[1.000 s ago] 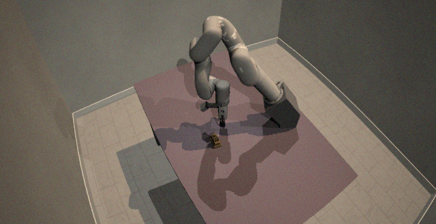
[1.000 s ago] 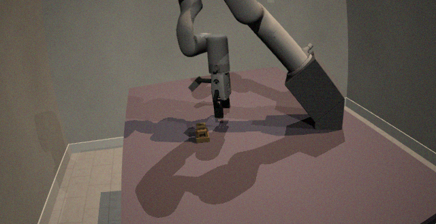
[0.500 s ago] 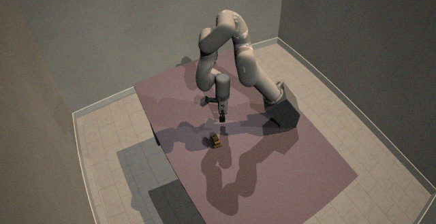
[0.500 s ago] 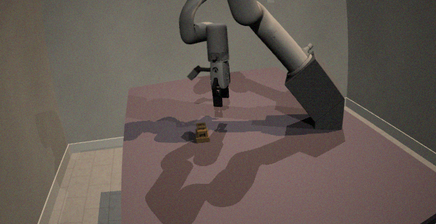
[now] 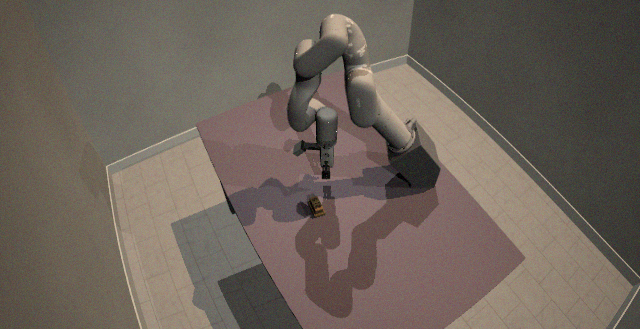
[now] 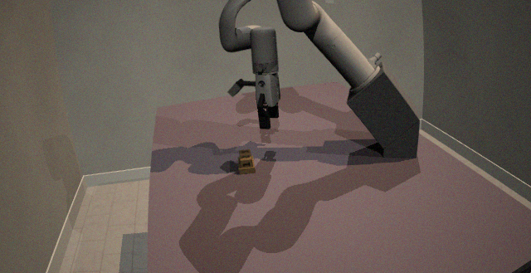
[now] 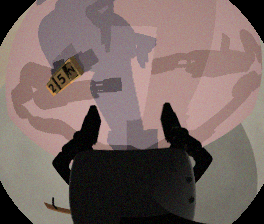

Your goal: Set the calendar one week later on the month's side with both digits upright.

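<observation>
Above the pink table, a gripper waited open

On the left part of the exterior view, the small wooden calendar (image 5: 316,206) (image 6: 246,163) (image 7: 64,77) stood on the pink table (image 5: 400,269) (image 6: 353,215) (image 7: 193,90), apart from the gripper. In the wrist view, dark marks could be seen on its yellow-brown faces, among them a 2 and a 5. To the right and higher was the gripper (image 5: 326,171) (image 6: 267,121) (image 7: 130,111), with its fingers wide apart and nothing between them. Farthest right, the pale arm (image 5: 360,94) (image 6: 340,45) rose from its dark base (image 5: 422,169) (image 6: 390,119).
</observation>
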